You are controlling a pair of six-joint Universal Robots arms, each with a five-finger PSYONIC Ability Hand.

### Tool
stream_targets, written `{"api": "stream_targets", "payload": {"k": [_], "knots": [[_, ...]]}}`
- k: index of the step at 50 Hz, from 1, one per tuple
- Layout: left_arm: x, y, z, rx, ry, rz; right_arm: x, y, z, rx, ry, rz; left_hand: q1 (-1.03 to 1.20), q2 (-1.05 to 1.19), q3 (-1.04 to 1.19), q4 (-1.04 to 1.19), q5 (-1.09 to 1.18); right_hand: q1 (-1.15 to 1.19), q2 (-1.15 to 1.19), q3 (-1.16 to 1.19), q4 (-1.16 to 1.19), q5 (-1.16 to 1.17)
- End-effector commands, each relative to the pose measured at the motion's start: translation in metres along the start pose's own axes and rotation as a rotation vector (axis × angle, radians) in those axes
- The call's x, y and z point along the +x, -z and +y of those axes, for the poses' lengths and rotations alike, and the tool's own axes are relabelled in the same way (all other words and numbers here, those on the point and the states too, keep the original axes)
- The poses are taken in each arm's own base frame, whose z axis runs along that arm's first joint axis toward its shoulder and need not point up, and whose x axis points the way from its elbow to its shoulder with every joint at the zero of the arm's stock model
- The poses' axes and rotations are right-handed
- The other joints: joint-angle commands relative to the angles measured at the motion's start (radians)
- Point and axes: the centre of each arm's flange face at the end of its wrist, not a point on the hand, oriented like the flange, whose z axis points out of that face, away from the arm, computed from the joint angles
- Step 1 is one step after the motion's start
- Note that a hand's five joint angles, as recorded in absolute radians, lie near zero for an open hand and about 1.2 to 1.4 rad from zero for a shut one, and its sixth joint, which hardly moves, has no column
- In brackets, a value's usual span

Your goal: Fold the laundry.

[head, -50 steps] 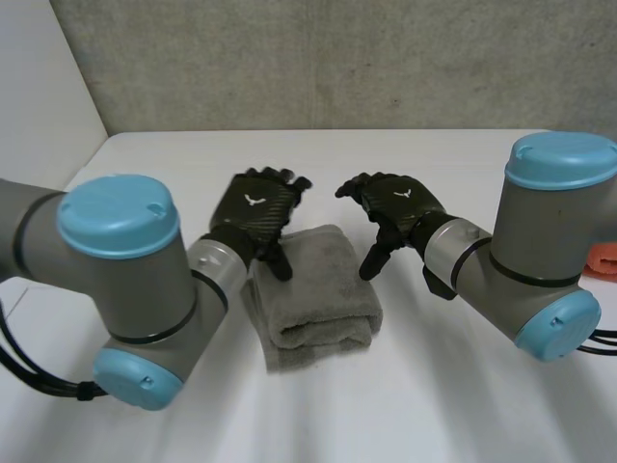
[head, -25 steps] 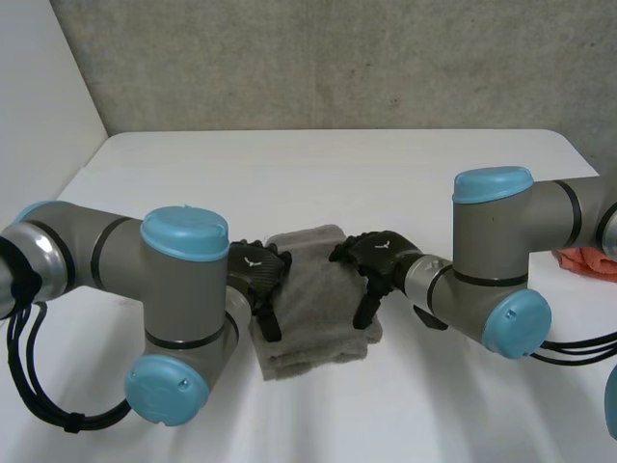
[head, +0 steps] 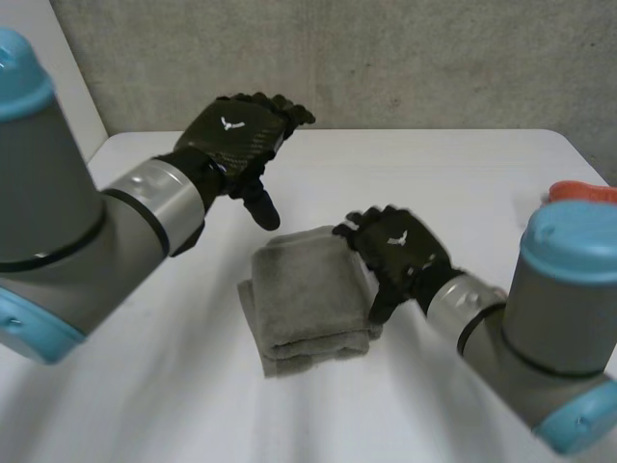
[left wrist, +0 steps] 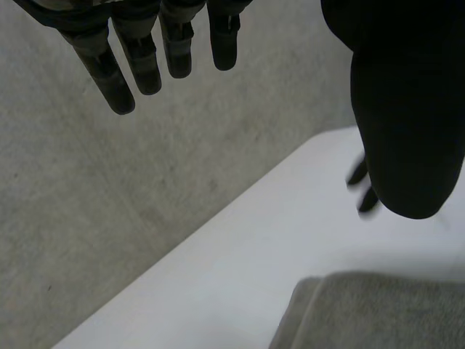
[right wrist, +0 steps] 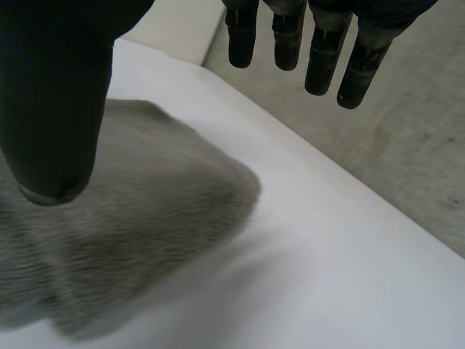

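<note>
With the left robot hand (head: pixel 241 130) and right robot hand (head: pixel 395 247) open and empty, the folded grey fluffy towel (head: pixel 308 291) should not be bumped.

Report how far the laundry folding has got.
Done: the grey towel lies folded in a compact stack on the table. In hand: nothing; the left hand hangs open above the table, the right hand open beside the towel. Left: perhaps the orange thing at the table's edge, if laundry.

centre: folded towel (head: pixel 307 294) | far right: orange object (head: pixel 581 192) | free: table (head: pixel 386 415) front
</note>
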Motion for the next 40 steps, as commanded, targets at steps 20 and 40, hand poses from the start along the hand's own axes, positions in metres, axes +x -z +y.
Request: {"api": "stream_targets", "payload": {"k": [20,40], "knots": [[-0.003,0.011,-0.009,-0.015,0.044,0.045,-0.066,-0.028,0.059,-0.009,0.160,-0.042,0.012,0.001,-0.006,0.001,-0.021,0.205,0.161,0.164,0.147,0.139],[-0.005,0.011,-0.010,-0.009,0.064,0.039,-0.062,-0.049,0.049,0.052,0.172,-0.025,0.012,0.001,-0.006,0.001,-0.021,1.035,0.991,0.994,0.977,0.969]]}}
